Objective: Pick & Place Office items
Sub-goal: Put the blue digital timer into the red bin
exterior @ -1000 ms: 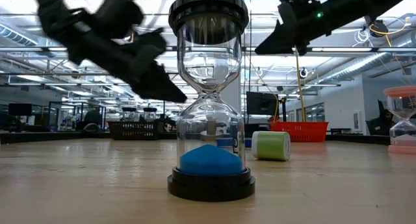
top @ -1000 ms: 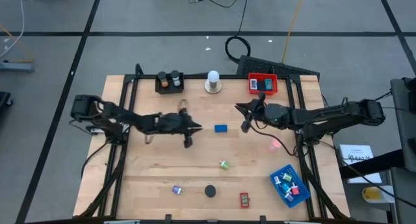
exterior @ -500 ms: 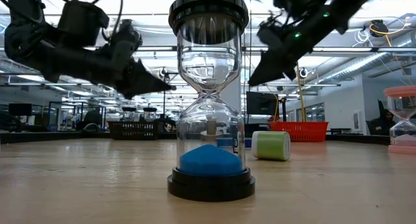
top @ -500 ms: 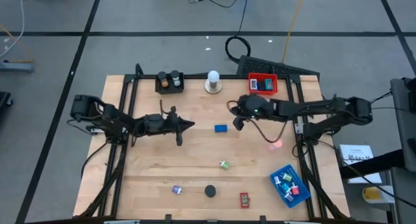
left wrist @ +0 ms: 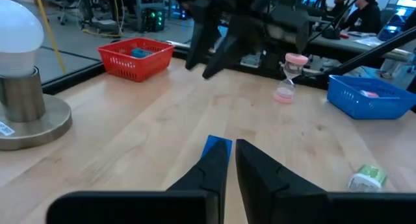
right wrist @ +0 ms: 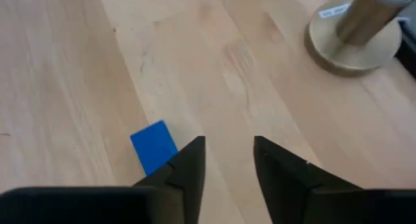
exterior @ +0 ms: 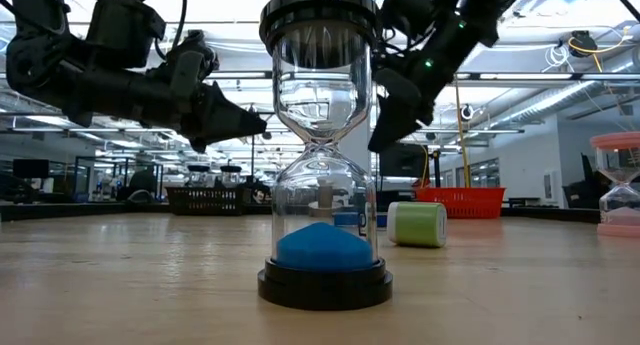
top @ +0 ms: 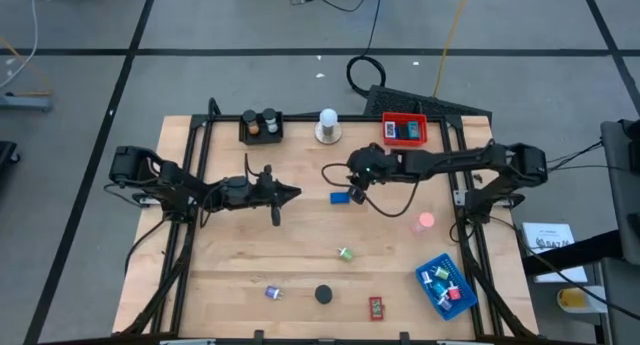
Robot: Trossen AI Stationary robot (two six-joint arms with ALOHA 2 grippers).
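Observation:
A flat blue rectangle lies flat on the wooden table near its middle. My right gripper hangs open a hand's width above the table, tipped down. The blue rectangle lies beside one finger, outside the gap. My left gripper hovers level a short way to the table's left of the rectangle and points at it. Its fingers are all but together, with nothing between them. Other office items stand loose nearer the front: a green roll, a black-based hourglass and a pink hourglass.
A black tray with cylinders, a white knob on a round base and a red tray line the far edge. A blue tray with small items sits front right. A small clip and a red item lie near the front.
My right gripper has swung toward the table's left, tipped downward and sunk, and has come over the blue rectangle. My left gripper has drawn back a little toward the table's left and has come up from pointing down to nearly level.

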